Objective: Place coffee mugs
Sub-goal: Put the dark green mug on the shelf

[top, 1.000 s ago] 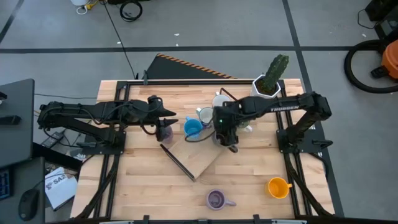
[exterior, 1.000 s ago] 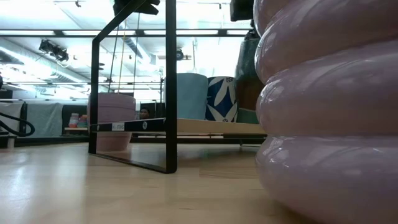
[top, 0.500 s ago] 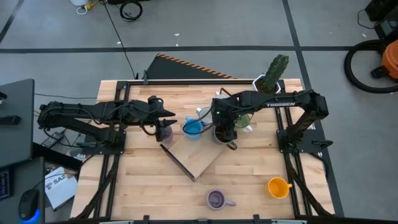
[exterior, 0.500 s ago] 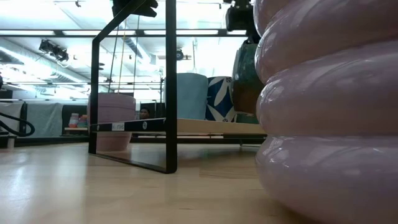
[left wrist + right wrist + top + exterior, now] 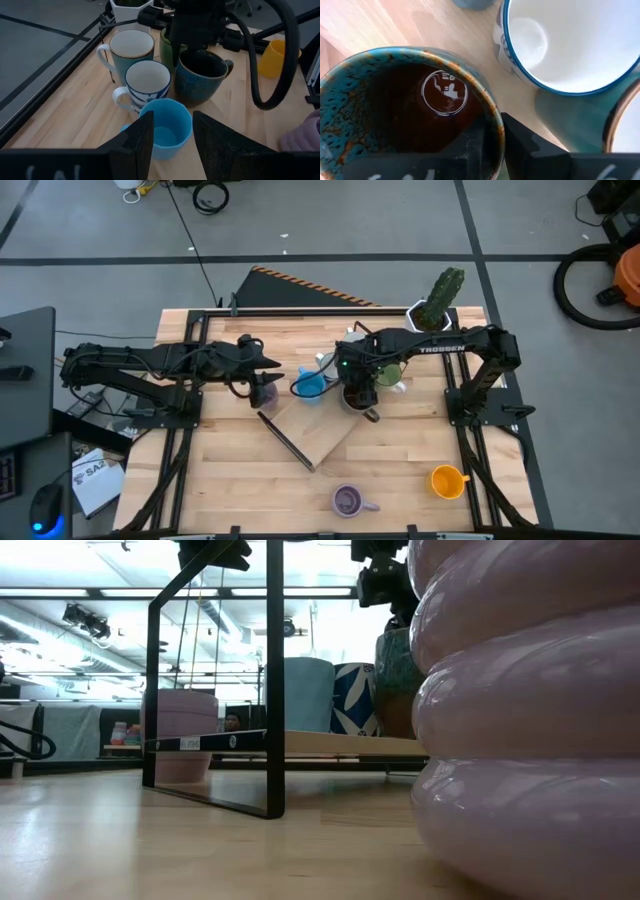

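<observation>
Two arms over a table of mugs, the right one holding a dark mug by its rim.

Near the middle of the table's far edge the right gripper [image 5: 357, 383] has its fingers [image 5: 520, 142] clamped on the rim of the dark mug [image 5: 200, 75], one finger inside and one outside; this mug stands on a raised wooden shelf just beside the green mug [image 5: 166, 47], the white mug with blue marks [image 5: 146, 84], the pale blue-grey mug [image 5: 131, 50] and the blue mug [image 5: 165, 127]; the left gripper [image 5: 268, 367] sits beside the blue mug with its fingers [image 5: 220, 140] apart, above a lavender mug [image 5: 264, 392]; another lavender mug [image 5: 348, 501] stands by the near edge; the orange mug [image 5: 447, 480] stands near the near right corner; a cactus pot [image 5: 432, 310] stands at the far right corner.
</observation>
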Controlling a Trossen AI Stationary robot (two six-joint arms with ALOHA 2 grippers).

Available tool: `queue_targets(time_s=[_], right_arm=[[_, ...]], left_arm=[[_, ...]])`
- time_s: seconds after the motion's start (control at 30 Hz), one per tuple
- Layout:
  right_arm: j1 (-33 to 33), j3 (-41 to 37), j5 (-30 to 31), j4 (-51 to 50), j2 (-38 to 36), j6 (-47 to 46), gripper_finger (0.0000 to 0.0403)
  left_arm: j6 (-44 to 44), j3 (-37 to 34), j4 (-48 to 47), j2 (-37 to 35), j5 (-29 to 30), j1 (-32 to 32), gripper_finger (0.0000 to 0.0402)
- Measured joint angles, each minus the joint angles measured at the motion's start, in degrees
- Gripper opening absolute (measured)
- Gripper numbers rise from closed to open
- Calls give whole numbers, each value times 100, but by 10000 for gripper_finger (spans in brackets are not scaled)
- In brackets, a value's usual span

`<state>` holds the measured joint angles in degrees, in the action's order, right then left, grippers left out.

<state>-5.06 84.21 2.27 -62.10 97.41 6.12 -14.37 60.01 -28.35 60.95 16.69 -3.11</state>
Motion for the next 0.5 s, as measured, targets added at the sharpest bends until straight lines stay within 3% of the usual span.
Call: queue_targets(time_s=[0.5], right_arm=[[0, 112, 259, -361, -1, 42, 136]], left_arm=[[-2, 0, 10, 0, -1, -1, 142]])
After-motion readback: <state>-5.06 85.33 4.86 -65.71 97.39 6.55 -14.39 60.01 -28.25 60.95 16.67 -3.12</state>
